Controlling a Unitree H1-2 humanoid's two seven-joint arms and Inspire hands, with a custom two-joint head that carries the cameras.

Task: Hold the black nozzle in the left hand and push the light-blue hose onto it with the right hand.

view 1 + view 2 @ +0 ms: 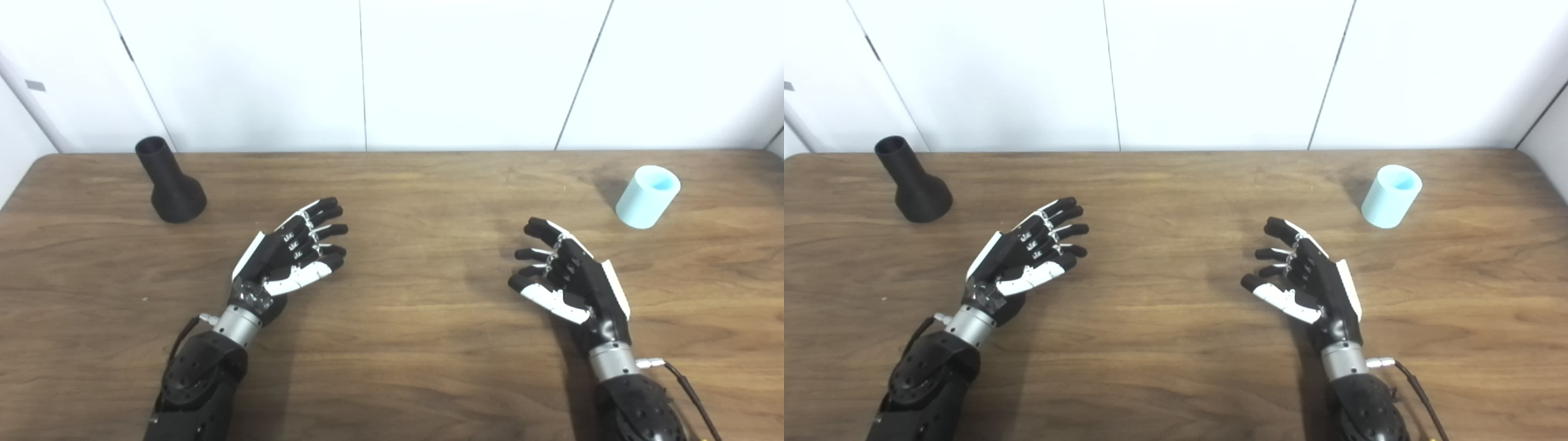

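Left eye view: left hand, right hand empty.

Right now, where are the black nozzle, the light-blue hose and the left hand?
black nozzle (pixel 174 193), left eye view, flared base.
light-blue hose (pixel 643 202), left eye view, side wall.
left hand (pixel 288 254), left eye view, palm.

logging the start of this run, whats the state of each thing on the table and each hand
black nozzle: upright on its wide base, narrow open end up, far left, untouched
light-blue hose: short piece standing on end, open end up, far right, untouched
left hand: open, fingers apart, holding nothing, over the table
right hand: open, holding nothing, over the table
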